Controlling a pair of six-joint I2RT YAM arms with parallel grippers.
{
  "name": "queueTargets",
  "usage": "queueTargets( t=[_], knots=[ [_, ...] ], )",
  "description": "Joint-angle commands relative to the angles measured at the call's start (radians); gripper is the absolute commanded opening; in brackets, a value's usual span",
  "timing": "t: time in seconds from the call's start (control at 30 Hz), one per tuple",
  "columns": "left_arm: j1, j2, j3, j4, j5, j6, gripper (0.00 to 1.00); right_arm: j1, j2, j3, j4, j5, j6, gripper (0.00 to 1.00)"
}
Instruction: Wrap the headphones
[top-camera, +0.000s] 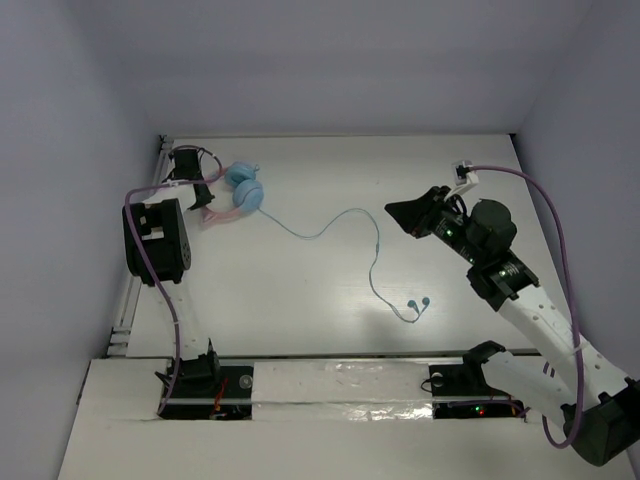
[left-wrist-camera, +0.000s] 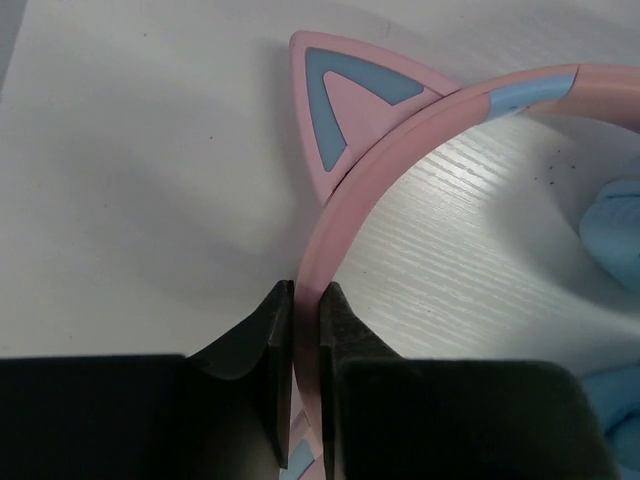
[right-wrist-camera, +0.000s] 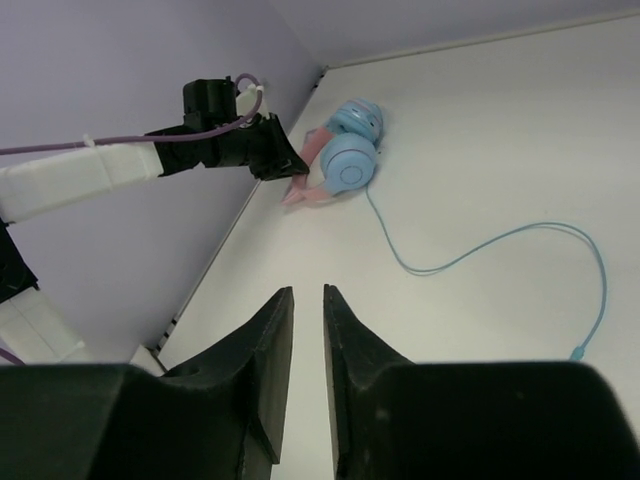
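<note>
The left claw (left-wrist-camera: 305, 300) is pinching the pink headband (left-wrist-camera: 400, 150) of the headphones (top-camera: 245, 190), its two dark fingers (left-wrist-camera: 262, 330) pressing the band's flat sides. One cat ear (left-wrist-camera: 340, 100) is sitting just ahead of the fingertips, and the blue ear cups (right-wrist-camera: 345, 165) are lying on the white table (top-camera: 330, 170) just beyond this claw and to its right. The right claw (right-wrist-camera: 308, 295) is hanging well apart from the headphones with its fingers drawn nearly together, only a thin slit between them and nothing in it. The pale-blue cable (top-camera: 350, 215) is trailing loose from the cups across the table, looping in front of the right claw.
</note>
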Motion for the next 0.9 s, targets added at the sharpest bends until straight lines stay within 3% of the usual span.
queueTargets(
  t=[0.0,0.17,0.4,0.57,0.63,0.7,0.73,0.77,0.8,0.87],
  knots=[
    [0.001,0.025,0.026,-0.01,0.034,-0.005,0.0,0.01,-0.001,0.024,0.038,-0.008,-0.015,0.23],
    [0.001,-0.032,0.078,-0.038,0.111,-0.023,0.0,0.01,0.019,0.013,0.064,-0.031,-0.021,0.0],
    [-0.054,-0.314,0.118,-0.087,0.217,-0.047,0.0,0.01,0.204,0.053,0.139,-0.11,-0.044,0.0],
    [-0.12,-0.452,0.124,-0.118,0.281,-0.056,0.0,0.01,0.293,0.084,0.154,-0.072,-0.102,0.0],
    [-0.157,-0.504,0.124,-0.138,0.306,-0.054,0.0,0.01,0.316,0.098,0.153,-0.057,-0.133,0.04],
    [-0.166,-0.556,0.104,-0.139,0.376,-0.071,0.0,0.01,0.361,0.099,0.165,-0.048,-0.198,0.25],
    [-0.166,-0.572,0.104,-0.136,0.404,-0.082,0.0,0.01,0.361,0.116,0.144,-0.055,-0.199,0.25],
    [-0.176,-0.587,0.099,-0.135,0.428,-0.091,0.0,0.01,0.374,0.133,0.127,-0.078,-0.24,0.33],
    [-0.176,-0.613,0.096,-0.133,0.45,-0.1,0.0,0.01,0.394,0.142,0.122,-0.096,-0.258,0.48],
    [-0.176,-0.633,0.116,-0.138,0.507,-0.117,0.0,0.01,0.41,0.142,0.145,-0.138,-0.295,0.58]
  ],
)
